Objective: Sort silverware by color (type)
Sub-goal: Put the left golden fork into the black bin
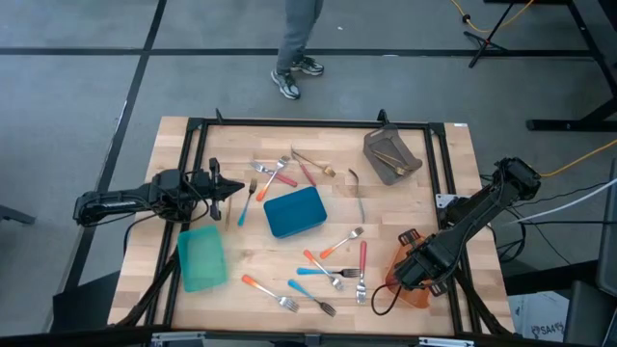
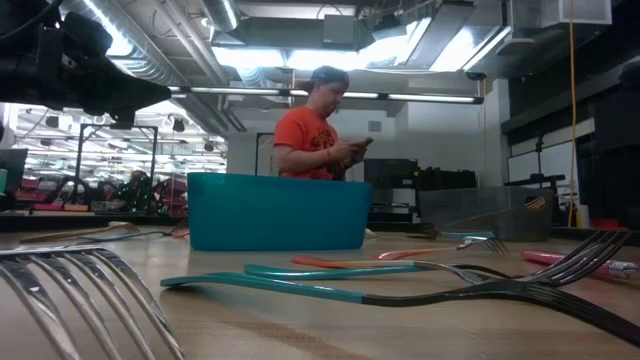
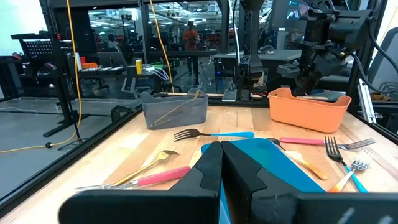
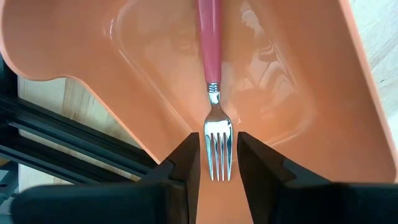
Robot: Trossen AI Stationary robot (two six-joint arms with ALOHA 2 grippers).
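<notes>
A pink-handled fork (image 4: 211, 62) lies inside the orange bin (image 4: 292, 68) at the table's near right; the bin also shows in the high view (image 1: 413, 289). My right gripper (image 4: 218, 155) hangs over that bin, open, with a finger on either side of the fork's tines (image 4: 217, 140) and a sliver of bin showing on each side. My left gripper (image 1: 231, 188) is shut and empty, high over the table's left, left of the blue bin (image 1: 294, 212). Several forks with orange, red and blue handles lie loose on the wood (image 1: 333, 275).
A teal bin (image 1: 202, 258) sits near left. A grey bin (image 1: 390, 154) with gold utensils sits far right. More utensils lie beyond the blue bin (image 1: 280, 173). A black frame (image 1: 289, 123) edges the table. A person (image 1: 294, 48) stands beyond the far edge.
</notes>
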